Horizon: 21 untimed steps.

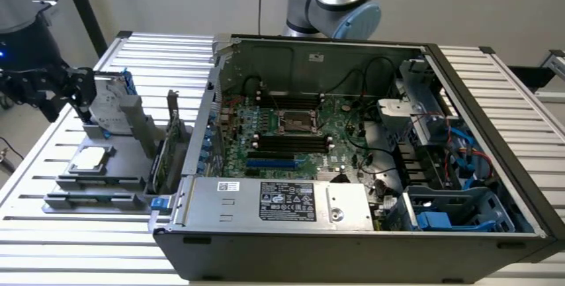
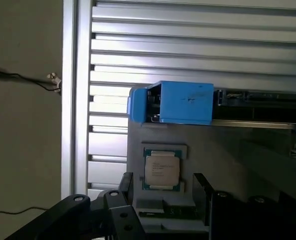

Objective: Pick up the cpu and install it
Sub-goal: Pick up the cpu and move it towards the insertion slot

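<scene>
Wrist view, looking past open, empty gripper (image 2: 162, 187) onto cpu (image 2: 161, 170): flat in tray (image 2: 237, 160), straight below, centred between spread fingers (image 2: 201, 195).

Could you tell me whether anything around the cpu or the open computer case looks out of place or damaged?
Nothing stands out. The cpu lies flat and square in its recess on the grey fixture, the open hand is poised over it, and the motherboard socket in the case looks empty.

Soft, even light — pale glare on the table slats (image 2: 197, 50), shade inside the case (image 1: 300, 57)
</scene>
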Tool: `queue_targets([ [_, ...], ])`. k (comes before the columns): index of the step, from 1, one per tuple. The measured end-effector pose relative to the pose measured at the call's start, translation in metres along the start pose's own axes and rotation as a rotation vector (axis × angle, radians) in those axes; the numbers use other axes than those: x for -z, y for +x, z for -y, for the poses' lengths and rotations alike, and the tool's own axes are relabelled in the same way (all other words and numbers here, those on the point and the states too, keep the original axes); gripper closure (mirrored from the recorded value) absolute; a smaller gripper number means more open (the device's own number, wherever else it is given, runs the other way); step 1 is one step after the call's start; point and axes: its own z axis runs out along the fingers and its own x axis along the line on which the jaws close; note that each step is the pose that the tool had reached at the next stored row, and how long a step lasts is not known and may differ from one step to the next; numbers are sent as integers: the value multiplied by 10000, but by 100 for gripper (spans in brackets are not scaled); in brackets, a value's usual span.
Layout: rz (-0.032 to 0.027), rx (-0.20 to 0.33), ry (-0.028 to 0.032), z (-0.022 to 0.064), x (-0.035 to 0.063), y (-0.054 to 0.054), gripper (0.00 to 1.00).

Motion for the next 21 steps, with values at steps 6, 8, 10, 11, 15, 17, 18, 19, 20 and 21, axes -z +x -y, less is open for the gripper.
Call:
queue_targets([
  [6, -5, -84, -1, 95, -107, 3, 40],
  [8, -10, -104, -1, 144, -137, 4, 40],
  [10, -16, -112, -3, 183, -170, -1, 40],
  [11, -18, -112, -7, 198, -187, -10, 40],
  [15, -43, -112, -22, 220, -248, -81, 40],
  [17, -47, -113, -23, 219, -285, -87, 40],
  [18, -46, -113, -24, 219, -303, -87, 40],
  [19, -49, -113, -23, 219, -320, -87, 40],
  [20, -49, -113, -23, 219, -338, -87, 40],
  [21, -49, -112, -23, 219, -357, -88, 40],
])
